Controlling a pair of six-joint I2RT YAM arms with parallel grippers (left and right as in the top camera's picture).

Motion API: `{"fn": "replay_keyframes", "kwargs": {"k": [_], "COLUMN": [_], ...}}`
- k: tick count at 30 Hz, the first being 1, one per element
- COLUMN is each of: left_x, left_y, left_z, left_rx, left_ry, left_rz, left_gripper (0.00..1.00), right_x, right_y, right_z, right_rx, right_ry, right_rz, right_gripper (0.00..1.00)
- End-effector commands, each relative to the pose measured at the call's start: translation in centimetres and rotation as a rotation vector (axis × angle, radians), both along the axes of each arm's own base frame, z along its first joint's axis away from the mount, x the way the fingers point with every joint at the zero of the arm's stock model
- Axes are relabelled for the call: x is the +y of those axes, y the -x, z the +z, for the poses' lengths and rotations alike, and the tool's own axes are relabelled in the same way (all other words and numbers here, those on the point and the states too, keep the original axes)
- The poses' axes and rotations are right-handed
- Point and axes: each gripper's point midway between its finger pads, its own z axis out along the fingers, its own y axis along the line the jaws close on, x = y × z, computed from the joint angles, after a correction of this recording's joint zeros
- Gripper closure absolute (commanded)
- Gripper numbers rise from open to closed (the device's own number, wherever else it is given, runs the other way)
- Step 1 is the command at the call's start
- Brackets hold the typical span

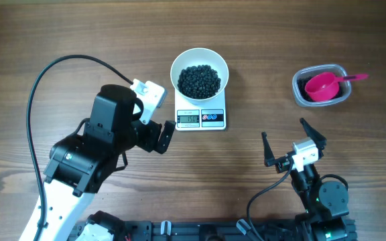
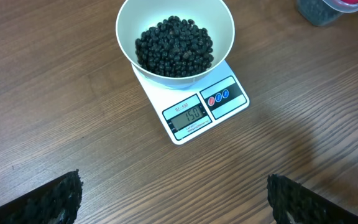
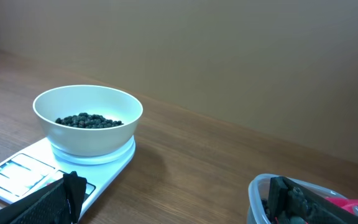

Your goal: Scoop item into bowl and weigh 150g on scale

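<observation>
Holding off looks right to me: the bowl (image 2: pixel 129 18) sits on the scale (image 2: pixel 229 99) at upper centre of the overhead view, pellets (image 2: pixel 174 46) heaped inside, and the display seems to read the target. Both the left pincer (image 2: pixel 176 199) and right pincer (image 1: pixel 283 128) hang released and empty, touching nothing on the counter (image 1: pixel 59 27). The pink scoop (image 1: pixel 324 86) lies in the tub (image 1: pixel 299 87) at upper right. I'd stay clear, avoid nudging the scale, and confirm the reading settles.

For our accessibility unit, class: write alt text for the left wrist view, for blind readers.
A white bowl of black beans sits on a white scale reading 150, on a wooden table; the left gripper's open fingertips frame the bottom.
</observation>
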Motion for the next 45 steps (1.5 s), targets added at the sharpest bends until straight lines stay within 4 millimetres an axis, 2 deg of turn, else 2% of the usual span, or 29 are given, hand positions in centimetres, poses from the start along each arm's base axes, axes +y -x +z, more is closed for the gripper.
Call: {"fn": "replay_keyframes", "kwargs": {"k": [1, 8, 11, 13, 16, 18, 21, 24, 31, 35, 45], "left_x": [-0.1, -0.1, 0.2, 1.0, 3.8, 5.1, 5.8, 5.9, 7.8, 9.2, 9.8], "left_y": [-0.1, 0.0, 0.7, 2.2, 4.6, 6.4, 8.0, 7.5, 2.5, 1.7, 1.6], "left_z": [0.6, 0.6, 1.6, 3.6, 5.6, 5.6, 4.0, 3.5, 0.6, -0.2, -3.2], "left_rx": [-0.016, -0.017, -0.053, -0.134, -0.269, -0.322, -0.353, -0.488, -0.790, -0.928, -0.848], "left_ry": [0.011, 0.011, 0.028, 0.063, 0.116, 0.166, 0.220, 0.277, 0.473, 0.493, 0.461], "left_rz": [-0.010, -0.010, -0.010, -0.006, 0.062, 0.096, 0.116, 0.110, 0.262, 0.323, 0.380], "left_gripper": [0.00, 0.00, 0.00, 0.00, 0.00, 0.00, 0.00, 0.00, 0.00, 0.00, 0.00], "right_x": [-0.1, -0.1, -0.1, -0.1, -0.1, -0.1, -0.1, -0.1, -0.1, -0.1, -0.1], "right_y": [0.0, 0.0, 0.0, 0.0, 0.0, 0.0, 0.0, 0.0, 0.0, 0.0, 0.0], "right_z": [-0.1, -0.1, -0.1, -0.1, -0.1, -0.1, -0.1, -0.1, -0.1, -0.1, -0.1], "right_rx": [-0.008, -0.008, -0.008, -0.008, -0.008, -0.008, -0.008, -0.008, -0.008, -0.008, -0.008], "right_ry": [0.004, 0.004, 0.004, 0.004, 0.004, 0.004, 0.004, 0.004, 0.004, 0.003, 0.004], "right_rz": [-0.009, -0.009, -0.009, -0.009, -0.009, -0.009, -0.009, -0.009, -0.009, -0.009, -0.009], "right_gripper": [0.00, 0.00, 0.00, 0.00, 0.00, 0.00, 0.00, 0.00, 0.00, 0.00, 0.00]}}
